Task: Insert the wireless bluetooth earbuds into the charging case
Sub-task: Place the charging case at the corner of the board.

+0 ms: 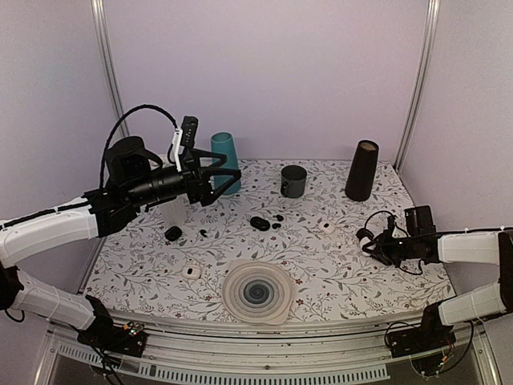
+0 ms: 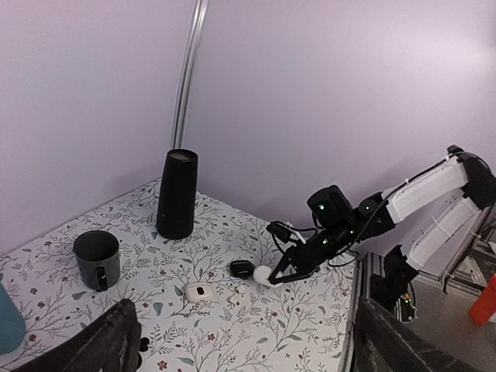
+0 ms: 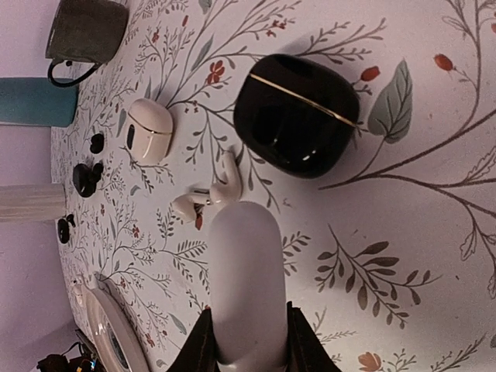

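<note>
Well, my right tool [image 3: 249, 341] is pinched on a white rounded case [image 3: 242, 263]. Both fingers clamp its near end, and its far end juts toward 12 o'clock in the wrist view. Just off that far end, at about 11 o'clock, the white earbuds [image 3: 211, 194] lie on the desk [image 3: 403, 256]; I cannot tell whether the held case touches them. At 1 o'clock, a little further out, sits a closed black case [image 3: 298, 112] with a thin gold seam. At 11 o'clock, beyond the earbuds, is a second white case [image 3: 149, 130], also closed.

From overhead, another black case [image 1: 259, 223] sits mid-desk, well apart from my right tool at its 9 o'clock, with black earbuds [image 1: 277, 217] just beside it at that case's 3 o'clock. My left tool [image 1: 232, 178] hangs high over the far-left desk with its fingers spread wide, gripping nothing, next to a teal cup [image 1: 223, 148]. A grey mug [image 1: 293, 180] and a tall black cup [image 1: 362, 170] stand along the far edge.
</note>
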You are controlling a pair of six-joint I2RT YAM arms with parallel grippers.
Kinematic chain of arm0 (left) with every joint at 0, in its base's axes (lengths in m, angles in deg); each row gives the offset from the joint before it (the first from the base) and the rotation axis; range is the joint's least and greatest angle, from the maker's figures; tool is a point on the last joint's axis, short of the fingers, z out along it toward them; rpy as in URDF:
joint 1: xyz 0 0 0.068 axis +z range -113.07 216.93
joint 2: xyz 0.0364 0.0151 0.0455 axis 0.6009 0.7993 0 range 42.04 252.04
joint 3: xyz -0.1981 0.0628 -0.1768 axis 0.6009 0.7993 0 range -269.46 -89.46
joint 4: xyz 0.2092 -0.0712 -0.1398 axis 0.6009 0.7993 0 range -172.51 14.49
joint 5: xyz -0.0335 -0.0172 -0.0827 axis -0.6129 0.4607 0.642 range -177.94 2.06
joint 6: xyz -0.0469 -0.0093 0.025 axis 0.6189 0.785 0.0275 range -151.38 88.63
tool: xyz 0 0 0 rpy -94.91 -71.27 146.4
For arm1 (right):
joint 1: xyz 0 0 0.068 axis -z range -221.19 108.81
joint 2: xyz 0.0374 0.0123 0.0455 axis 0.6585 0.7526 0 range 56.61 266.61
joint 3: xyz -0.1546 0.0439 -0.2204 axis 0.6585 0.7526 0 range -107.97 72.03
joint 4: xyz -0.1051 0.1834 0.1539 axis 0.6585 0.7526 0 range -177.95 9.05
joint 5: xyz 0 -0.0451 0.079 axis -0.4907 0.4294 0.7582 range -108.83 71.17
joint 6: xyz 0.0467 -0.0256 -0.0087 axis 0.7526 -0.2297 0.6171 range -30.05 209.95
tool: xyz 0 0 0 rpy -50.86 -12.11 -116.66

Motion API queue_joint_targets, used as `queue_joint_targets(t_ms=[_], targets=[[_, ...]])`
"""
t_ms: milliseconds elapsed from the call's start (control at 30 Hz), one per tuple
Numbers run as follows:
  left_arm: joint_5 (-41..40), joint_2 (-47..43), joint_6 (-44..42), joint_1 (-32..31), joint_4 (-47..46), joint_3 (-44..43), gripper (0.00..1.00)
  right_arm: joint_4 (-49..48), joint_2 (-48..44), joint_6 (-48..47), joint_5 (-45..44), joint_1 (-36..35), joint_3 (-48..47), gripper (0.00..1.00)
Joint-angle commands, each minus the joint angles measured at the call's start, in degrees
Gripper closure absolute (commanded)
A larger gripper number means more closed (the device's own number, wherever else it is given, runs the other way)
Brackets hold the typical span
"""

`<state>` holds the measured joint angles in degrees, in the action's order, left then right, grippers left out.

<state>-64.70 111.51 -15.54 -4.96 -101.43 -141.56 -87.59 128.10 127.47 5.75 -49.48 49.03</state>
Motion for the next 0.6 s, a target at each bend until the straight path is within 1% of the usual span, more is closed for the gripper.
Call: queue_joint_targets(t_ms=[0, 267, 333, 567], targets=[[-0.39, -1.14, -0.81, 0.22, 0.11, 0.7, 0.04, -2.8, 1.35, 0.63, 0.36, 2.18, 1.82, 0.96], [-0.55, -1.19, -0.65, 0.53, -0.23, 0.86, 0.04, -3.66, 3.65, -0.45, -0.21, 5.36, 2.42, 0.96], [-0.6, -1.1, -0.55, 0.51, -0.4, 0.92, 0.04, -3.81, 3.9, -0.74, 0.37, 6.28, 2.31, 0.94], [-0.48, -1.09, 0.04, 0.49, -1.02, 1.3, 0.04, -2.17, 4.8, -0.76, -1.29, 8.48, 0.38, 0.92]])
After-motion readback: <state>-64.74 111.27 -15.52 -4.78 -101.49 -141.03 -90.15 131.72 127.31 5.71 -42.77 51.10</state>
